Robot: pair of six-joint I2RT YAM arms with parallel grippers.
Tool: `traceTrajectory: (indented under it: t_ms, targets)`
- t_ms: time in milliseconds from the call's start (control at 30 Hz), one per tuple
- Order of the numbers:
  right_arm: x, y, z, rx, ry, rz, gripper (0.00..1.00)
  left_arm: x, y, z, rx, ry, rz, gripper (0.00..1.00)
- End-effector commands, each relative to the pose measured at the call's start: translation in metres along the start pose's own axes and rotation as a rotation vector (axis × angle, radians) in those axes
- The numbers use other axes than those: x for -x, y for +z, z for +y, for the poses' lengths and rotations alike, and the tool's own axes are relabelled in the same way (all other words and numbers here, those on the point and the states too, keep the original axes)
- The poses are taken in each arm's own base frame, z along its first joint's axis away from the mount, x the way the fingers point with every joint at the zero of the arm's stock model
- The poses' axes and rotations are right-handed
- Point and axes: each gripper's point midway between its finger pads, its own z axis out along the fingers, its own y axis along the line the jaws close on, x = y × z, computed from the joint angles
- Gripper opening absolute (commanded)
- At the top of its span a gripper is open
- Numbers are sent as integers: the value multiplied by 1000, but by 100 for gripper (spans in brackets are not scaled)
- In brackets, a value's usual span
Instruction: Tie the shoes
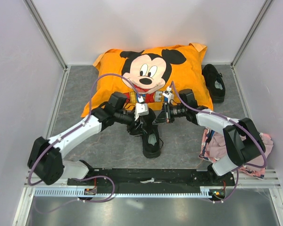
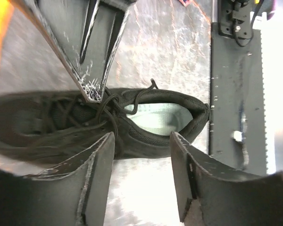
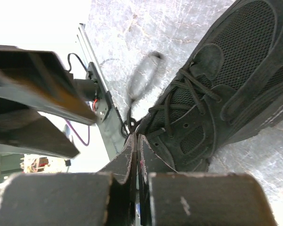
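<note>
Presently | right gripper (image 3: 134,139): pinched shut on a lace (image 3: 131,123) above the shoe (image 1: 151,139), apparently to tension it | left gripper (image 2: 141,141): spread wide over the shoe, poised to take the lace.

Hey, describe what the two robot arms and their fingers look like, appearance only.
The left arm and right arm each have white link shells, chunky black joints and a looping purple cable. The left fingers are dark, flat, tapered wedges with pale scuffs.
</note>
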Motion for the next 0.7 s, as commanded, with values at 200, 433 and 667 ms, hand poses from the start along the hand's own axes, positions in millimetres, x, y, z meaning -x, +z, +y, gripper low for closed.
traceTrajectory:
  t_ms: [200,433,667]
  targets:
    - [14,-8,14,2,-142,-43,0,-2,-25,26,148,470,34,60]
    - [13,-9,14,-1,-152,-38,0,7,-16,44,126,725,47,63]
    - [15,-11,15,-6,-182,-45,0,7,-6,61,105,909,90,66]
